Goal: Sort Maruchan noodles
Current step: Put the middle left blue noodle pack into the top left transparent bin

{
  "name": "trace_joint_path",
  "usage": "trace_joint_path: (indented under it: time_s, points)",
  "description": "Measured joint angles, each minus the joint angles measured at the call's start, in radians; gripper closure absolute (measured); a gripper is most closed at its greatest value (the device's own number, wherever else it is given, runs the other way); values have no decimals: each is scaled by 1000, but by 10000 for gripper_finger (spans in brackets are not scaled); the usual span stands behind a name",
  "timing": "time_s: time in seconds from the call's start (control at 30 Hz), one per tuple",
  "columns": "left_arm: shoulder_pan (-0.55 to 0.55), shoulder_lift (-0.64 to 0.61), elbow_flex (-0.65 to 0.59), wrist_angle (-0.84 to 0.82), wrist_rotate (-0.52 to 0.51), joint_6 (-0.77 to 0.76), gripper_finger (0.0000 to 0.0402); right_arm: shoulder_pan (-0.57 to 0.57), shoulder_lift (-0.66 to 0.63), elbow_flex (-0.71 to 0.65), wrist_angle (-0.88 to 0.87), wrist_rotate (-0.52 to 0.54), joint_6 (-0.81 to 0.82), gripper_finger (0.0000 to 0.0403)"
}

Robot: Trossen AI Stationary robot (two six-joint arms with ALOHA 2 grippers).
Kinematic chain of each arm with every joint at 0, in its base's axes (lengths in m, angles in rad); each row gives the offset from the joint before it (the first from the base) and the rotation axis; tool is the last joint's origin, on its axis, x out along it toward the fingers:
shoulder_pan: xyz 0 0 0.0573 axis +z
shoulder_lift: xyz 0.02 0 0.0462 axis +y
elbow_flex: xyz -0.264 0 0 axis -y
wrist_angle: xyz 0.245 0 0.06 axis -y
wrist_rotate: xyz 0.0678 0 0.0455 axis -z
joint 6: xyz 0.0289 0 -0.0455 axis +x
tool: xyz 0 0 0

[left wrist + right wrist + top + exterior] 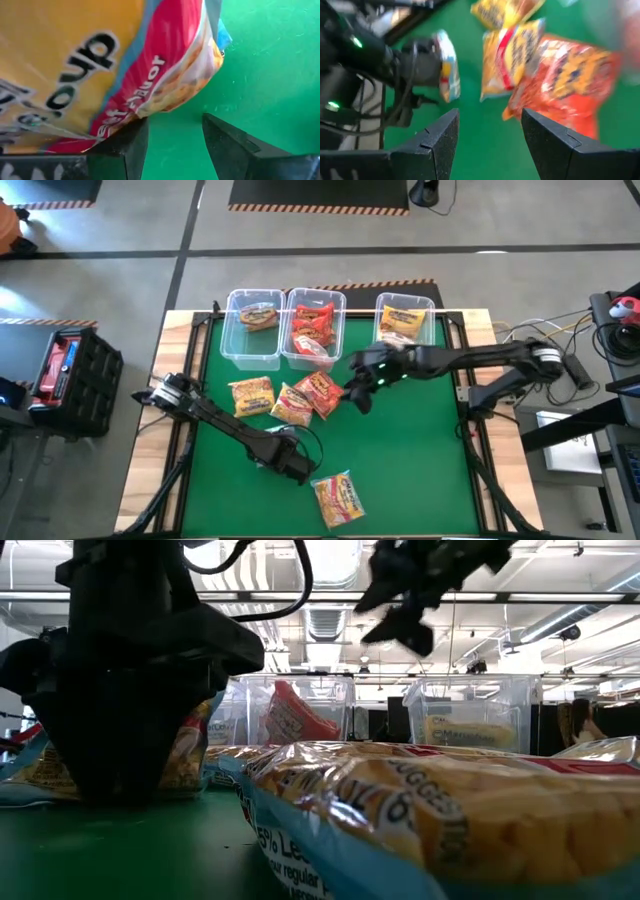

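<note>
Nearest the low camera: yellow crinkly plastic ramen packet with a blue edge (338, 497), flat on the green table mat (420, 450), just beyond the fingertips of the left gripper (297, 472). Fingers of that gripper parted, nothing between them, packet's end just ahead of the gap and touching neither finger as far as can be told.

Farther in, loose cluster of three packets: yellow one (251, 396), yellow-and-red one (293, 403), orange-red one (321, 390), overlapping at their edges. Right gripper (357, 392) raised above the mat, just beside the orange-red packet, fingers apart and empty; in its wrist view, orange-red packet ahead of the fingertips, not between them.

Farthest back, row of three clear plastic bins: left bin (252, 330) with one yellowish packet, middle bin (315, 328) with red packets (313, 326) piled and tilted, right bin (404, 318) with a yellow packet (402, 319) and a paler one, set apart from the other two.
</note>
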Motion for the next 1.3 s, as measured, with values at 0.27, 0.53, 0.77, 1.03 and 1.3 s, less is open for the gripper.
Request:
trace_joint_path:
  time_s: [0.27,0.53,0.77,1.03,1.3]
  points:
    - [-30,-2,0,-11,-25,-32,232,7,247,86,185,-176,-2,200]
    - [-62,-12,9,-22,-38,-151,232,-6,444,255,228,-359,-20,199]
    - [-150,-83,101,-82,-212,-426,232,-19,529,375,210,-396,-47,199]
    - [-228,-84,117,-97,-384,-807,232,-47,588,417,187,-556,-4,199]
    - [-152,-91,120,-254,-396,-810,232,-30,636,420,174,-625,17,200]
